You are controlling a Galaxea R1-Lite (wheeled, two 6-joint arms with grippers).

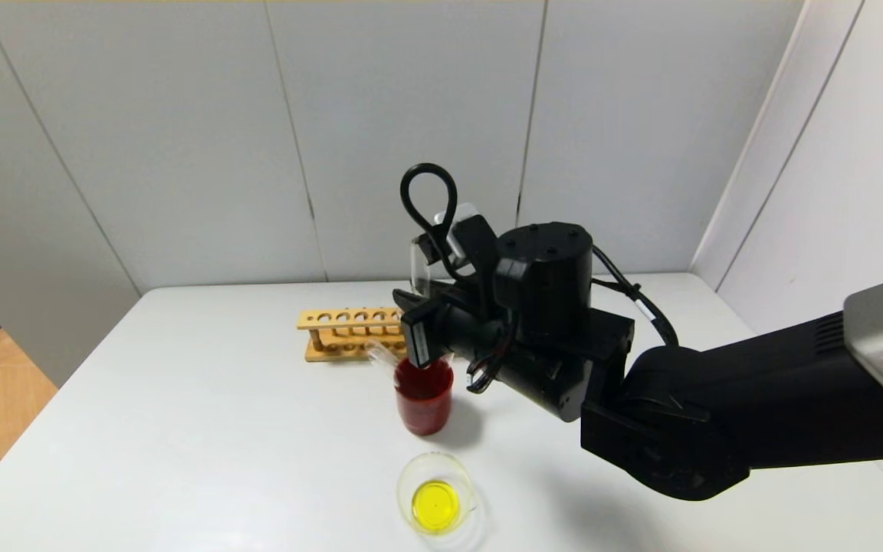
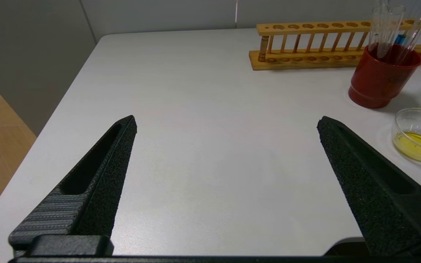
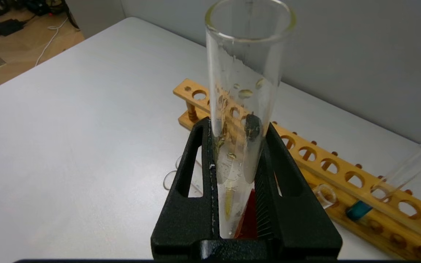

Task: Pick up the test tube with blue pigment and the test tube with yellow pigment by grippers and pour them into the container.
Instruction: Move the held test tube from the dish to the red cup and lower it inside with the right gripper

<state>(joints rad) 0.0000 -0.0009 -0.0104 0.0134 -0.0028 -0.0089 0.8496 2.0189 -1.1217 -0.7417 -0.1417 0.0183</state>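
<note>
**Right pincer clamped on drained tube above the red beaker**

Head view: nearest the camera sat the container, a low clear beaker holding a yellow pool, on the white tabletop. It lay nearer the robot than the right pincer, with the red beaker between them. That pincer hung directly above the red beaker, and a clear tube rose from it. Behind it stood the wooden rack.

Left wrist view: both black fingers of the left pincer were spread wide apart over bare tabletop, gripping nothing. Well beyond its tips, toward the rack, stood the red beaker with clear tubes leaning in it; a blue spot showed behind them. The container sat beside one finger, apart from it.

Right wrist view: the right pincer was clenched on the test tube with yellow pigment, upright, carrying only yellow droplets and streaks inside. Past its fingers, the test tube with blue pigment stood in a hole of the rack, its teal base low.
</note>
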